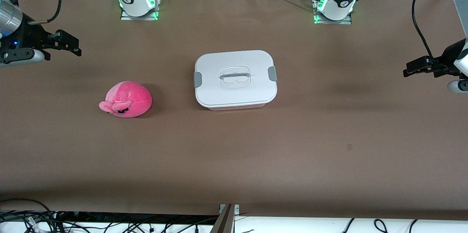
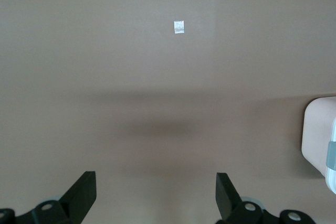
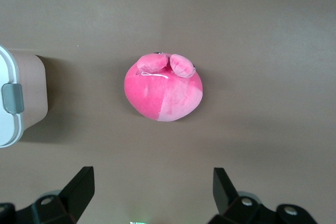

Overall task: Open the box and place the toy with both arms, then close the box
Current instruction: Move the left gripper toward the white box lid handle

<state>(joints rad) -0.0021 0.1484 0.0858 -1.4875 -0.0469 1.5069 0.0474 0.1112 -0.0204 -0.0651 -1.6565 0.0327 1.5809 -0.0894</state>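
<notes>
Spread wide and holding nothing, the fingers of the right gripper, hanging over bare desk at the right arm's end. Straight out ahead of those fingers in the right wrist view: the toy, sitting on the desk, ears up, untouched. Same story for the left gripper: fingers wide, empty, over bare desk at the left arm's end, with only a corner of the box in its wrist view.

Now the key relation. Box mid-desk between the two arms, lid on, long axis running from one arm's end toward the other. One grey clip facing the right arm's end, the other clip facing the left arm's end, so one latch per arm, by the look of it. Clear handle dead centre on the lid.

Toy well apart from the box, toward the right arm's end and a touch nearer the front camera. Clearly the right arm's pick. Both arms drawn back to the desk's ends, level and waiting; nothing of the task done yet.
</notes>
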